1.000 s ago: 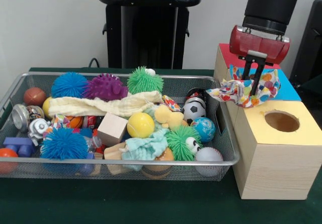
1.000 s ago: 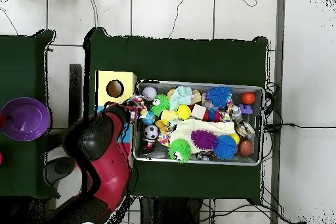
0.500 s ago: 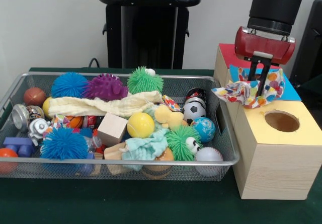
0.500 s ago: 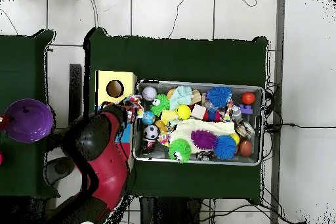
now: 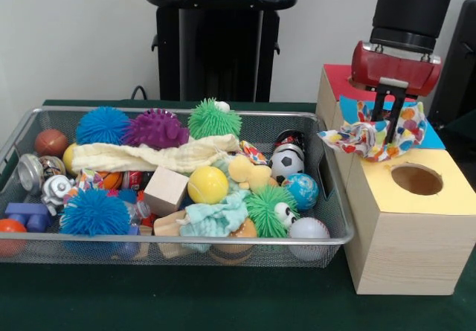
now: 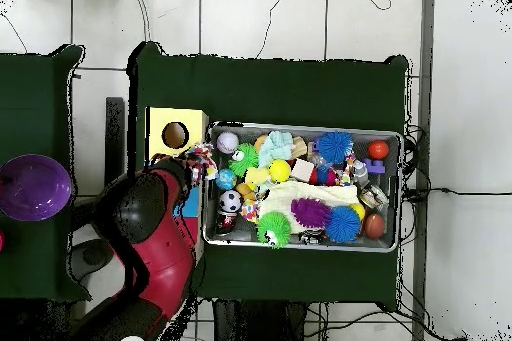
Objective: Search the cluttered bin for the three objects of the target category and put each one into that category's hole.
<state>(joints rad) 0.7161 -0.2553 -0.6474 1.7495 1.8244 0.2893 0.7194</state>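
Left and centre of my front view: wire mesh bin (image 5: 15, 141) full of toys. Right of frame: red and black gripper (image 5: 384, 126) pinching the multicoloured patterned cloth (image 5: 366, 139), hanging above the yellow-topped wooden box (image 5: 405, 230), just upper left of its round hole (image 5: 416, 179).

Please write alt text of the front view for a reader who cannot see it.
The end effector holds a colourful patterned cloth above the wooden box, behind its yellow top's round hole. To the left, a wire mesh bin is full of balls, spiky toys, cloths and blocks.
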